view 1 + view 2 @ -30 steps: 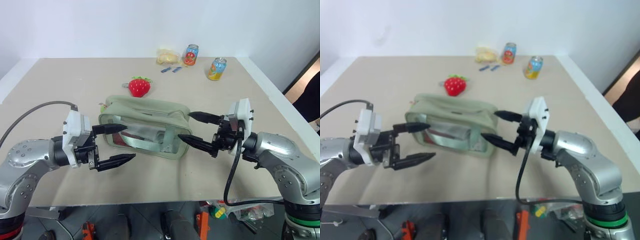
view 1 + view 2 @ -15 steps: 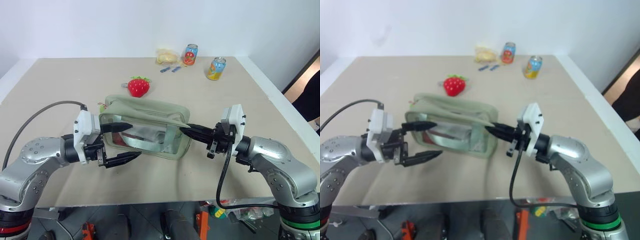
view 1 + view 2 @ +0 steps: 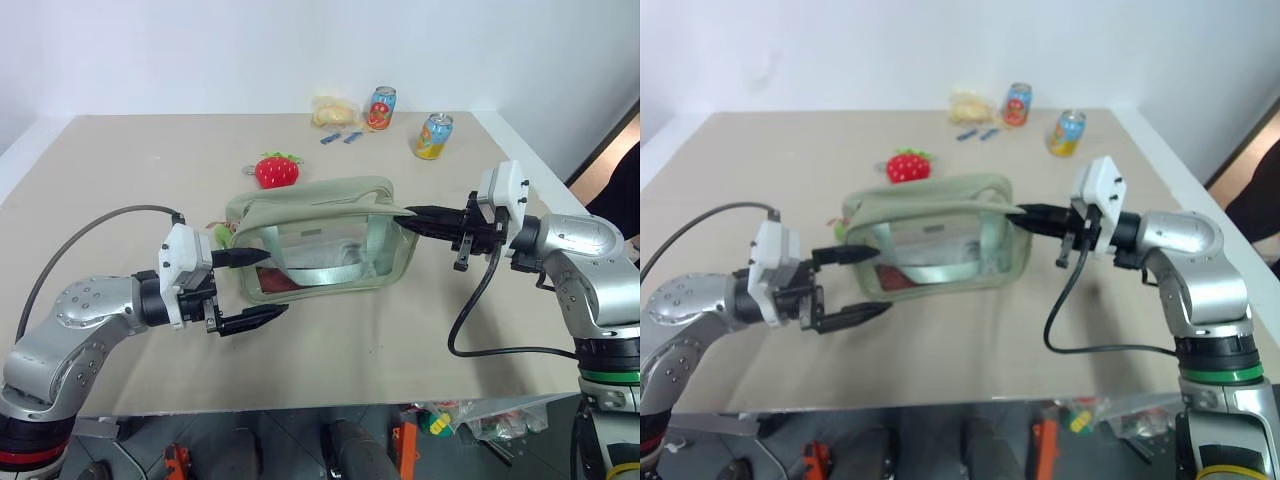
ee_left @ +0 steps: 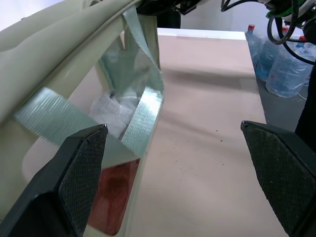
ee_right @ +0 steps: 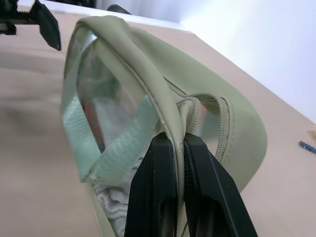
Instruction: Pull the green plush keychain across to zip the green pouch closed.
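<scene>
The green pouch (image 3: 318, 238) stands on the table, its right end lifted and stretched. My right gripper (image 3: 410, 215) is shut on the seam at the pouch's top right corner; the right wrist view shows both black fingers (image 5: 158, 187) pinching that edge beside the zipper. A tiny lime-green plush keychain (image 3: 214, 233) hangs at the pouch's left end. My left gripper (image 3: 272, 283) is open in front of the pouch's lower left corner, just right of the keychain, holding nothing. In the left wrist view the pouch's clear panel and webbing strap (image 4: 140, 118) lie between the spread fingers.
A red strawberry plush (image 3: 279, 172) lies behind the pouch. Two drink cans (image 3: 381, 108) (image 3: 433, 136), a pale packet (image 3: 335, 112) and small blue pieces (image 3: 340, 139) sit at the back. The table's right edge (image 3: 545, 190) runs close to my right arm.
My right gripper went from open to shut on the pouch's right end, then drew it up and to the right. The pouch shifted right and now stands taller. The left gripper stayed open.
</scene>
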